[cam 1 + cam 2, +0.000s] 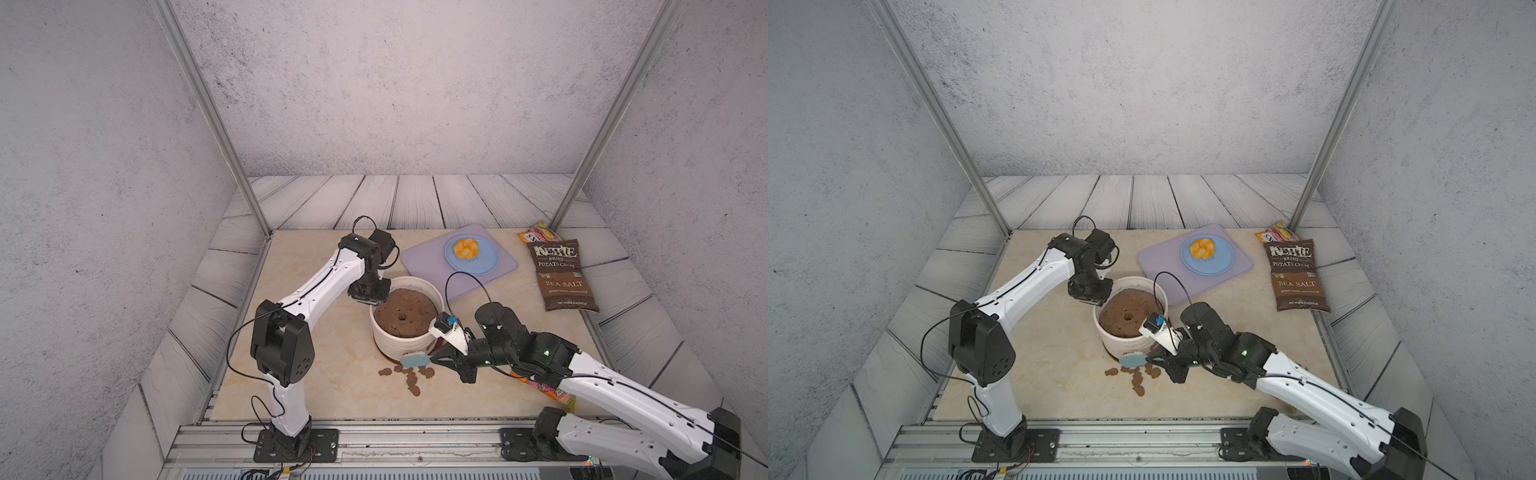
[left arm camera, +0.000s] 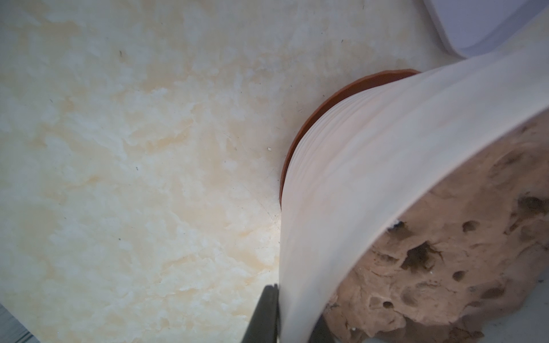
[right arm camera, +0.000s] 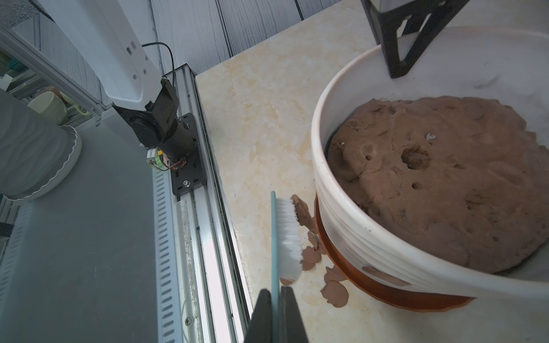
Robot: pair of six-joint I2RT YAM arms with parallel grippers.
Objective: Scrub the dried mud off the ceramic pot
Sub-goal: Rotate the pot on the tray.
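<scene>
Apparently just clear of the ceramic pot point(image 3: 371, 246), right gripper point(image 3: 276, 300) clamps brush point(image 3: 289, 237).

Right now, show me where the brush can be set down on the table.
Bare tabletop lies between the left arm and the ceramic pot, and between the dried mud and the front rail. Crowded: the pot's near side, with brush and right gripper; the far right, with mat and chip bag.
</scene>
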